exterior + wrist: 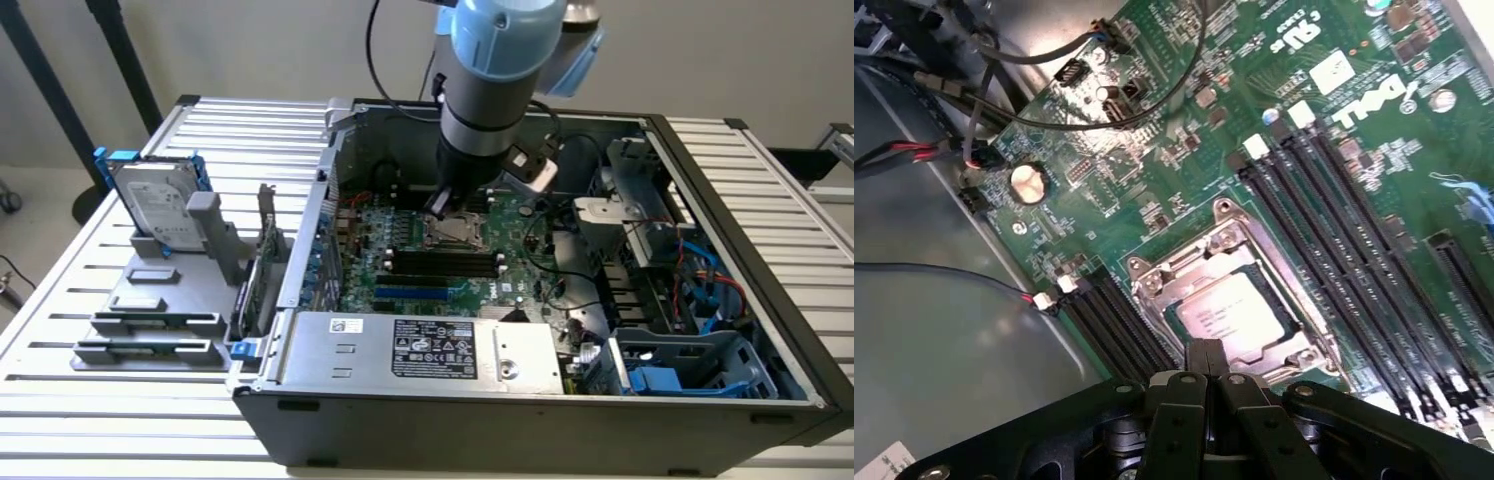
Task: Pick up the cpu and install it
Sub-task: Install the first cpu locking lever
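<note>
The open dark-grey computer case [534,400] lies on its side on the slatted metal tabletop [80,400], taking up most of the middle. The arm reaches down into it from above, and its black claw [1206,372] is shut, the two fingers pressed together with nothing gripped between them. The fingertip [1204,352] comes down at the near edge of the small flat square cpu with the silvery metal top [1239,313]; I cannot tell whether it is touching. The cpu lies flat inside the silver metal socket frame [1229,235] on the green motherboard [1184,90], with long black memory slots [1324,200] running along both sides of the socket. In the exterior view the claw [447,208] stands right over that socket [461,232]. Towards the tabletop's edge on the exterior view's left, a grey holder rack [167,300] carries an upright silver hard drive with a blue bracket [158,205].
</note>
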`<move>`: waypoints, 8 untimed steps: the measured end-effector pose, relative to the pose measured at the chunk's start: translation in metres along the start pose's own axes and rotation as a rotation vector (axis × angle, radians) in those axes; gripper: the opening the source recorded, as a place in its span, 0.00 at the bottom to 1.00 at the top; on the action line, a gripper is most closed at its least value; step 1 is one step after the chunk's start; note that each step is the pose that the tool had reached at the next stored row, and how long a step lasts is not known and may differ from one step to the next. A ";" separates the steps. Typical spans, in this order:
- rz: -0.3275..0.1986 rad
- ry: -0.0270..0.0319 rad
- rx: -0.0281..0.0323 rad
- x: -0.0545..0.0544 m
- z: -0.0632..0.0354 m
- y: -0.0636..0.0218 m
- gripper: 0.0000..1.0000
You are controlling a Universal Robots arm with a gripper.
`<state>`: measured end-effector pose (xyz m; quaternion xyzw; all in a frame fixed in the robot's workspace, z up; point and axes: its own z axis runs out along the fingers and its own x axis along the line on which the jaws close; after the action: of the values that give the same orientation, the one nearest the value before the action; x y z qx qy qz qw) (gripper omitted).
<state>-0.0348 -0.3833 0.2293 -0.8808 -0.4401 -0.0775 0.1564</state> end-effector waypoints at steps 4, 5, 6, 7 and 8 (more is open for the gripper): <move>0.000 0.0052 0.0040 -0.010 -0.0102 0.0031 0.11; 0.000 0.0060 0.0047 -0.012 -0.0132 0.0039 0.11; 0.000 0.0066 0.0051 -0.014 -0.0161 0.0046 0.11; 0.000 0.0073 0.0055 -0.016 -0.0189 0.0053 0.11; 0.000 0.0076 0.0058 -0.018 -0.0217 0.0059 0.11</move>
<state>-0.0410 -0.4078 0.2434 -0.8801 -0.4397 -0.0796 0.1606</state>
